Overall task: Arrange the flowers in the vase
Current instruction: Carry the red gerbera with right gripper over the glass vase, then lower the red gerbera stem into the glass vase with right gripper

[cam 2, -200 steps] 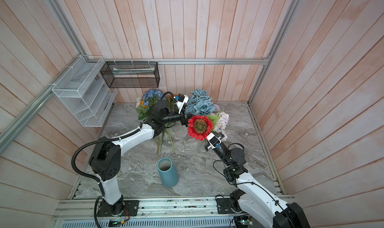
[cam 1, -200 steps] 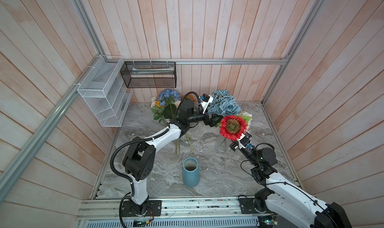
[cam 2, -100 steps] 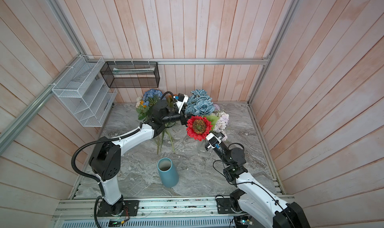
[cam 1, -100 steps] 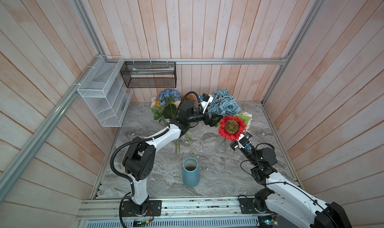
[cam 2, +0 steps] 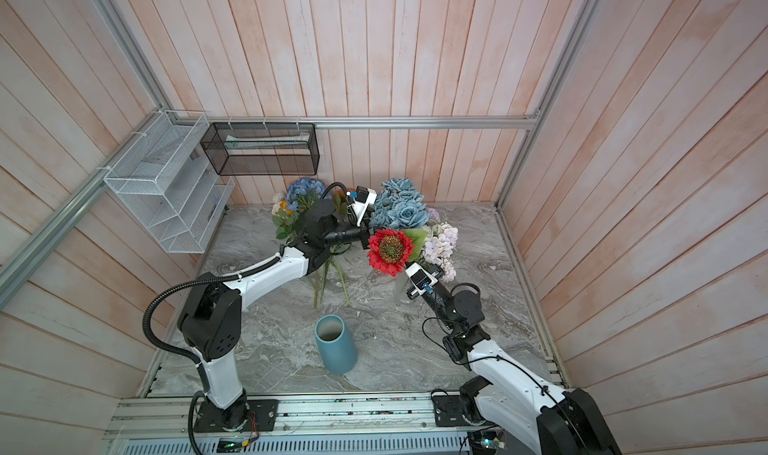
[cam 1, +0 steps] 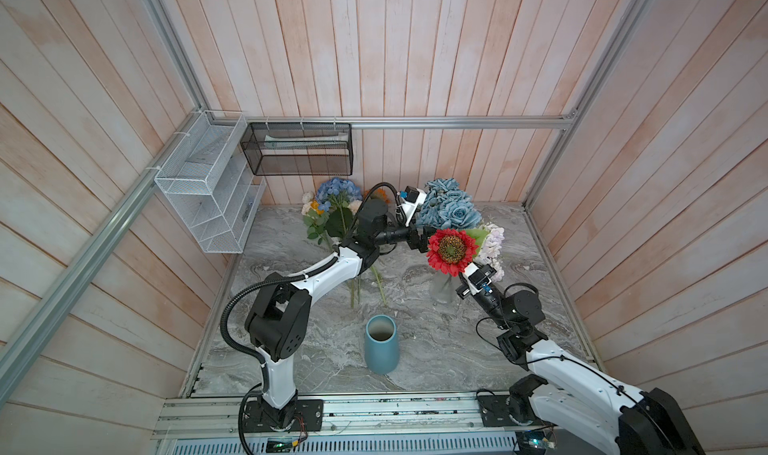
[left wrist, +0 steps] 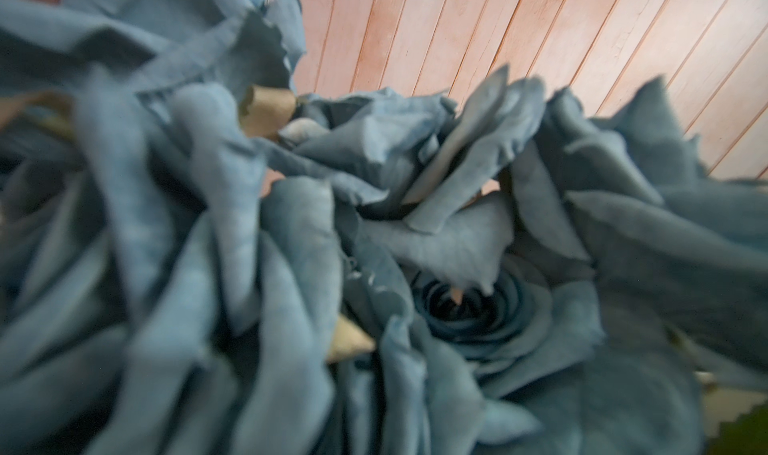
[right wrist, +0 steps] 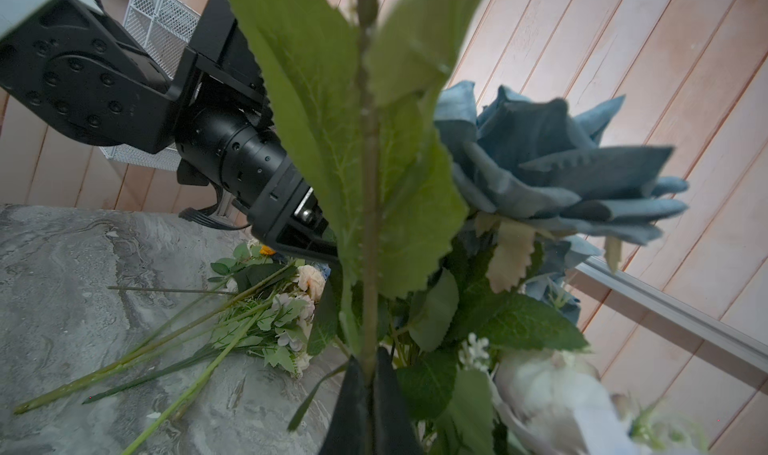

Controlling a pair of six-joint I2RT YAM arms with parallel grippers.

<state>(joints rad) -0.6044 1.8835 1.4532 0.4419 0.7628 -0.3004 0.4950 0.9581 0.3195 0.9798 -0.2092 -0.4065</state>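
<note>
R end effector (right wrist: pixel 368 370), clamped on the red flower (cam 1: pixel 452 246) w/ stem near-upright, had the vase (cam 1: pixel 381 345) below-left, toward front edge of the desk (cam 1: pixel 449 361); L end effector (cam 1: pixel 419 241) gaped by rear roses (cam 1: pixel 446 208).

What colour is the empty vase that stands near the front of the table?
The vase is plain teal blue, with no pattern; it shows best in a top view.

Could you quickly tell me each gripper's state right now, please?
Left gripper: open, beside the blue roses.
Right gripper: closed on the stem of the red flower.
</note>
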